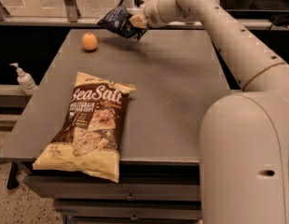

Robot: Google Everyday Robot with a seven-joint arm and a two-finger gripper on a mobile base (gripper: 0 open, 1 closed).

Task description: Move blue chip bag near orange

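Grey tabletop (172, 92) fills the centre of the frame, with drawer fronts (130, 197) visible below its near edge. A glass partition and light speckled floor lie behind the far edge.

The arm (228, 36) reaches from the lower right of the frame up to the upper centre. The gripper (135, 23) is positioned over the far edge of the tabletop, at the upper centre of the frame. Its fingers (137, 20) are clamped on the right end of the blue chip bag (116, 21). The bag is held clear of the tabletop, tilted, and extends to the left of the gripper.

The orange (89, 41) rests on the tabletop in the upper left of the frame. It lies near the bag, to the lower left of it, and is not in contact with it.

A large cream-and-brown Sea Salt bag (88, 125) lies flat on the tabletop at the lower left, well apart from the orange. Its bottom corner overhangs the near edge.

A pump bottle (24, 78) stands on a lower ledge beyond the left edge of the tabletop.
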